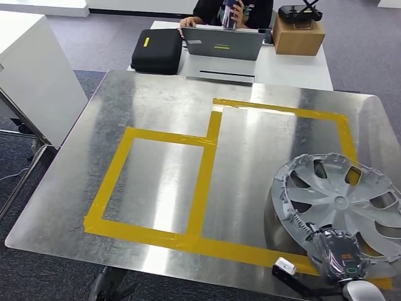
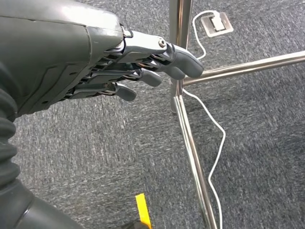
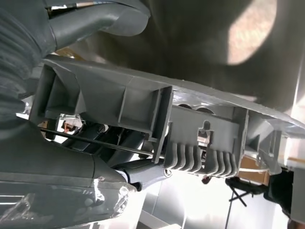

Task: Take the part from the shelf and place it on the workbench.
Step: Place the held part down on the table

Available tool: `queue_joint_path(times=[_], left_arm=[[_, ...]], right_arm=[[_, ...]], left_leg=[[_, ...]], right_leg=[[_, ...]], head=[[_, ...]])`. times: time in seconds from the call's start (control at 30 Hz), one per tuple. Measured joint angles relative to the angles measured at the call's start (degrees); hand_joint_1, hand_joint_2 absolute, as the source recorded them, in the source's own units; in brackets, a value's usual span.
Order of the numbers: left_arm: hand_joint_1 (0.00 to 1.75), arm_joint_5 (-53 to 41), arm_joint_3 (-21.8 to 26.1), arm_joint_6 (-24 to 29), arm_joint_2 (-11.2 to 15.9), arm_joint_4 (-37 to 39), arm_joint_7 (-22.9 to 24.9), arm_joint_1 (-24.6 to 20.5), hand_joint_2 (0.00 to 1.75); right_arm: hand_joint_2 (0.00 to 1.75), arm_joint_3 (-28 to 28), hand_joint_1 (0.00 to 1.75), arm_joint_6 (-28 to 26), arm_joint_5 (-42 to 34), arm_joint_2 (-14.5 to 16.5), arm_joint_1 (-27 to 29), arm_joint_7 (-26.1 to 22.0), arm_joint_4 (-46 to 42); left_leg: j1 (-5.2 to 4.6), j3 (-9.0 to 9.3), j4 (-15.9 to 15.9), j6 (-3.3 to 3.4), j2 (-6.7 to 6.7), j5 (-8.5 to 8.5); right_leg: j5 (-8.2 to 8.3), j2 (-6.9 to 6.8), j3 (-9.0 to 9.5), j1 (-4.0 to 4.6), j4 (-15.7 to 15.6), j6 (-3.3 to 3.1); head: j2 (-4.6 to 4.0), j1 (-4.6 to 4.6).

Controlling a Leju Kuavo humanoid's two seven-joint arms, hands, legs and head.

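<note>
Two yellow tape rectangles (image 1: 203, 182) mark a shiny metal workbench (image 1: 156, 113). In front of its near edge, the left hand (image 2: 118, 71) hangs over grey carpet (image 2: 251, 143) beside steel legs (image 2: 190, 143) and a white cable (image 2: 216, 143), fingers straight, slightly apart, holding nothing. At the bench's near right corner, a grey hubcap (image 1: 338, 200) lies tilted over the larger rectangle's edge, its near rim gripped by the right hand (image 1: 338, 254). Beyond the bench, a person (image 1: 232, 9) sits behind a laptop (image 1: 222, 42), a black case (image 1: 156, 50) to its left and a cardboard box (image 1: 297, 34) to its right.
</note>
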Motion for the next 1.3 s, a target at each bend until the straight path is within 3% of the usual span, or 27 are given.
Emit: queue_joint_path(times=[0.3, 0.57, 0.87, 1.13, 1.27, 1.3], left_arm=[[0.00, 0.4, -0.5, 0.1, 0.0, 0.0, 0.0, 0.1, 1.75], [0.00, 0.4, -0.6, 0.1, 0.0, 0.0, 0.0, 0.1, 1.75], [0.00, 0.4, -1.4, 0.2, -0.1, 0.0, 0.0, 0.0, 1.75], [0.00, 0.4, -2.1, 0.3, -0.2, 0.0, 0.0, -0.1, 1.75], [0.00, 0.4, -2.3, 0.2, -0.2, 0.0, 0.0, -0.1, 1.75], [0.00, 0.4, -2.4, 0.0, -0.2, 0.0, 0.0, -0.1, 1.75]], right_arm=[[1.75, -0.9, 1.75, -1.0, -1.0, -0.9, 1.5, 0.1, 0.6], [1.75, -1.8, 1.75, -4.0, -1.4, -1.0, 1.8, -4.9, 1.1], [1.75, 1.6, 1.75, -10.8, 0.7, -1.0, -0.9, -9.3, 1.3], [1.75, 5.7, 1.75, -11.5, 3.3, -0.9, -3.2, -9.7, 1.3], [1.75, 6.6, 0.00, -11.2, 3.4, -0.9, -3.2, -7.6, 1.3], [1.75, 6.7, 0.00, -11.2, 3.3, -0.9, -3.1, -7.2, 1.3]], left_leg=[[0.00, 0.01, 0.0, 0.00, 0.00, 0.00], [0.00, 0.01, 0.0, 0.00, 0.00, 0.00], [0.01, 0.01, 0.0, 0.00, 0.01, 0.00], [0.01, 0.01, 0.0, 0.00, 0.00, 0.00], [0.01, 0.00, 0.0, 0.00, 0.00, 0.00], [0.01, 0.00, 0.0, 0.00, 0.00, 0.00]], right_leg=[[0.00, 0.00, 0.00, 0.00, 0.0, 0.00], [0.00, 0.00, 0.00, 0.00, 0.0, 0.00], [0.00, 0.02, 0.01, 0.01, 0.0, 0.00], [0.00, 0.00, 0.01, 0.01, 0.0, 0.00], [0.00, 0.01, 0.00, 0.01, 0.0, 0.00], [0.00, 0.01, 0.00, 0.01, 0.0, 0.00]], head=[[0.00, -0.01], [0.00, -0.01], [0.00, -0.01], [0.00, -0.01], [0.00, 0.00], [0.00, 0.00]])
